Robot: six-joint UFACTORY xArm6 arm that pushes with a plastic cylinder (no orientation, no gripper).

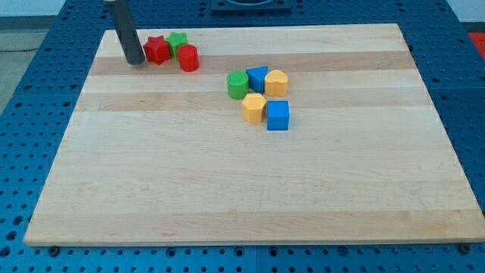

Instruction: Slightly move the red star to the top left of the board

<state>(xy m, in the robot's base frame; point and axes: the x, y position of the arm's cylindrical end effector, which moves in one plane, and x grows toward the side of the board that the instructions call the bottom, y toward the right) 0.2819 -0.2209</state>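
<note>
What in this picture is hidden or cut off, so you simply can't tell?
- Camera view: the rod above my tip is cut off by the view's top edge.
- Whether my tip touches the red star beside it: too close to tell.
- The green star is partly hidden behind the red star and red cylinder.

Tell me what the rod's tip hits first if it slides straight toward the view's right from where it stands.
My tip stands just left of the red star, apparently touching it. Sliding right, it would likely meet that star first, with the green star and red cylinder beyond.
</note>
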